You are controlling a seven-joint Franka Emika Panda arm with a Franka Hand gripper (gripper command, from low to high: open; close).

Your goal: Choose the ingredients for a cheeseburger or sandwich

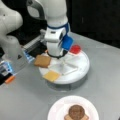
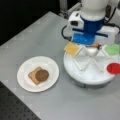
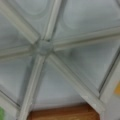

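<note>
A brown toast square [image 1: 75,117] lies on the white paper plate [image 1: 56,110] with the dark round patty [image 1: 76,111] on top of it; both front views show this stack [image 2: 38,75]. A second toast square [image 1: 42,61] and the yellow cheese square [image 1: 52,75] rest in compartments of the round white divided tray [image 1: 80,68]. My gripper [image 1: 57,56] hangs low over the tray's middle, between the toast and the red disc, and nothing shows in it. In the wrist view the tray's hub [image 3: 43,47] fills the picture, with toast [image 3: 65,113] at the bottom edge.
A red disc [image 2: 113,68] and a green lettuce-like piece [image 2: 112,49] lie in other tray compartments. The arm's base [image 1: 11,47] stands at a front view's left. The plate [image 2: 25,65] sits on the grey table beside the tray.
</note>
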